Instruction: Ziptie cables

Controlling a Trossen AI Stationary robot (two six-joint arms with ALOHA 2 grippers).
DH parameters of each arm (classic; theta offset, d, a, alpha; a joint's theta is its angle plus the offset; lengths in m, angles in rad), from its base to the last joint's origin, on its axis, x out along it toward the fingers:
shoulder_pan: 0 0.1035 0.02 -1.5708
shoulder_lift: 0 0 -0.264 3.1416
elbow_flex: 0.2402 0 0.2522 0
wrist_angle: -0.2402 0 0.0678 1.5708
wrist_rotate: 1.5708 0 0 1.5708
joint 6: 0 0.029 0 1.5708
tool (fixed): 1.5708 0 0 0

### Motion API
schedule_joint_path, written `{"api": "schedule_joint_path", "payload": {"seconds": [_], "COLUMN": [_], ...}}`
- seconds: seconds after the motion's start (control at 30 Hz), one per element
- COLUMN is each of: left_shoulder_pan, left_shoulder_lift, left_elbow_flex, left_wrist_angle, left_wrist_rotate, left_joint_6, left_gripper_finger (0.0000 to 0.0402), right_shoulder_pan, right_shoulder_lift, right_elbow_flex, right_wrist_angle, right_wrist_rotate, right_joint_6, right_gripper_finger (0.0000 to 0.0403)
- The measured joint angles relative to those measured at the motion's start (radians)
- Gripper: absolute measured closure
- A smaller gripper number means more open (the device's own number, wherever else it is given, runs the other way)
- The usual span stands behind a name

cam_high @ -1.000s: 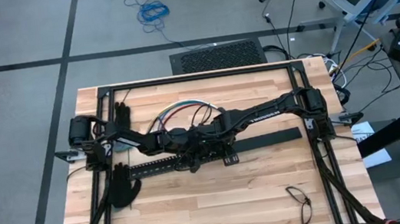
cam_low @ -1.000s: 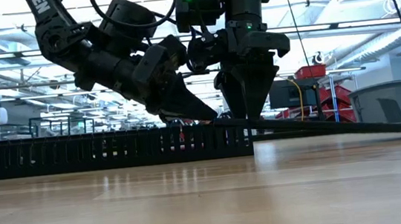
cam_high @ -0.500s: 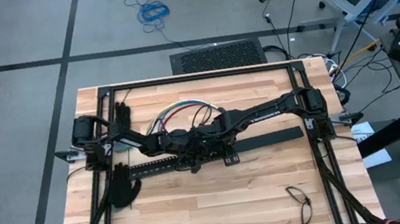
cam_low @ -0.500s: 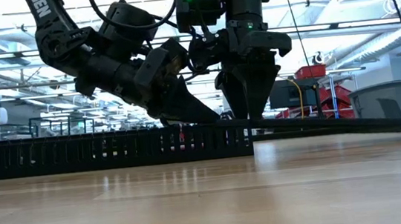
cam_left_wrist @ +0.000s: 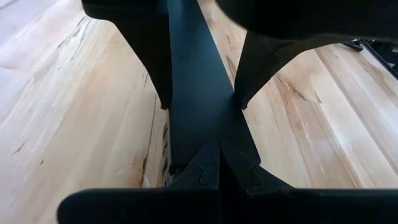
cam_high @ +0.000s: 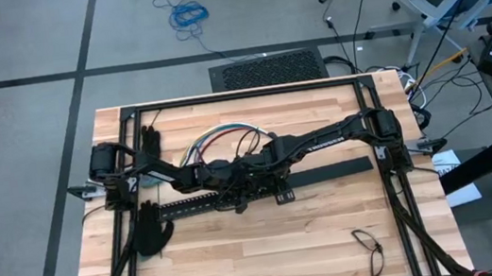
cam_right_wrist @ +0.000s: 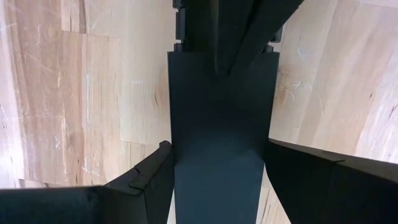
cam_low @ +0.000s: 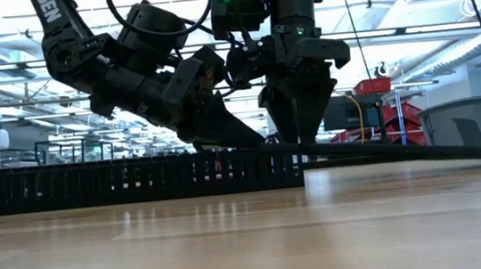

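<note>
The cables (cam_high: 223, 141), red, blue and white loops, lie on the table behind both arms. No ziptie is in view. A slotted black bar (cam_high: 188, 206) lies left of centre, and one end of a flat black bar (cam_high: 336, 170) rests on top of it. My left gripper (cam_high: 250, 185) is shut, its tips down on that end. My right gripper (cam_high: 273, 180) points down just to the right, closed on the flat bar. My left gripper presses its shut fingertips (cam_left_wrist: 217, 167) down on the flat bar's top face near its left end (cam_left_wrist: 205, 134), slanting down from the table's left. That end lies on the slotted bar (cam_low: 137, 177). My right gripper pinches the flat bar's two long edges (cam_right_wrist: 177, 155) between its fingers (cam_right_wrist: 149, 177), from above and across the bar, close to the same end. The bar slopes down toward the table's right (cam_low: 421, 149).
Black gloves lie at the far left (cam_high: 147, 141) and near left (cam_high: 149, 232). A pair of glasses (cam_high: 367, 248) lies near the front right. A black frame (cam_high: 240, 95) runs round the table's far and side edges.
</note>
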Motion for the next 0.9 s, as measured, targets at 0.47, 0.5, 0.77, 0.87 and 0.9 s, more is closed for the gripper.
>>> {"api": "schedule_joint_path", "payload": {"seconds": [0.47, 0.5, 0.77, 0.87, 0.9], "left_shoulder_pan": [0.000, 0.000, 0.000, 0.000, -0.001], "left_shoulder_lift": [0.000, 0.000, -0.041, -0.059, -0.065], "left_elbow_flex": [-0.002, -0.002, -0.002, -0.003, -0.003], "left_wrist_angle": [0.032, 0.033, 0.014, -0.004, -0.015], "left_wrist_rotate": [-0.001, -0.001, 0.000, 0.000, 0.001], "left_joint_6": [0.000, 0.000, 0.020, 0.035, 0.035], "left_gripper_finger": [0.0402, 0.0402, 0.0402, 0.0402, 0.0402], "right_shoulder_pan": [0.000, 0.001, 0.002, 0.002, 0.002], "right_shoulder_lift": [0.013, 0.016, 0.031, 0.032, 0.035], "right_elbow_flex": [0.000, 0.000, 0.001, 0.001, 0.001], "right_wrist_angle": [-0.003, -0.004, 0.003, 0.017, 0.022], "right_wrist_rotate": [-0.004, -0.004, -0.004, -0.005, -0.005], "right_joint_6": [-0.004, -0.004, -0.003, -0.013, -0.020], "right_gripper_finger": [0.0190, 0.0190, 0.0190, 0.0190, 0.0190]}}
